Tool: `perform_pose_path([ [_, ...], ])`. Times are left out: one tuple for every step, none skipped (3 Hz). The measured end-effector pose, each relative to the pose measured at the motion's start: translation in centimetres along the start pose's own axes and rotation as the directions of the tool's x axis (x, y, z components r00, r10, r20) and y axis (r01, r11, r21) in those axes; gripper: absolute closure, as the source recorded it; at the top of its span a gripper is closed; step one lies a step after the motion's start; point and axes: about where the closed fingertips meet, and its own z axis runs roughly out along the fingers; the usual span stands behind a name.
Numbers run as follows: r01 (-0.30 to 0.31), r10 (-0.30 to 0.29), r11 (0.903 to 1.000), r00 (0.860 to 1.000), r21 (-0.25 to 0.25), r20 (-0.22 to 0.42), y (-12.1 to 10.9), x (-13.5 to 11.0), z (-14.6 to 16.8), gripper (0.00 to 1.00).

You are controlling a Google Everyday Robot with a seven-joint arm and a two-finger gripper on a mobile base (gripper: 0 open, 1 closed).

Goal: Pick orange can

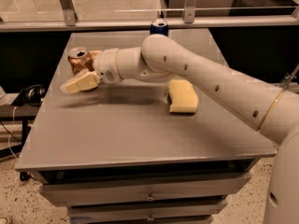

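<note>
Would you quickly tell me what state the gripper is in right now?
Gripper: open, with one finger on each side of the orange can, not yet clamped on it.

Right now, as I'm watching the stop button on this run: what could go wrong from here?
The gripper stands open at the orange can, one finger low in front of it. Closing off-centre could tip the can or shove it toward the left edge of the table. The arm bends close to the blue can at the back, so a swing on lifting might knock it.
</note>
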Motion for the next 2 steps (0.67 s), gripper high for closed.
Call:
perform_pose_path([
  [0.019, -0.019, 0.9998, 1.000, 0.006, 0.006, -0.48, -0.47, -0.15, 0.41],
  [0.032, -0.032, 0.9994, 0.999, 0.011, 0.006, -0.86, -0.94, -0.71, 0.65],
])
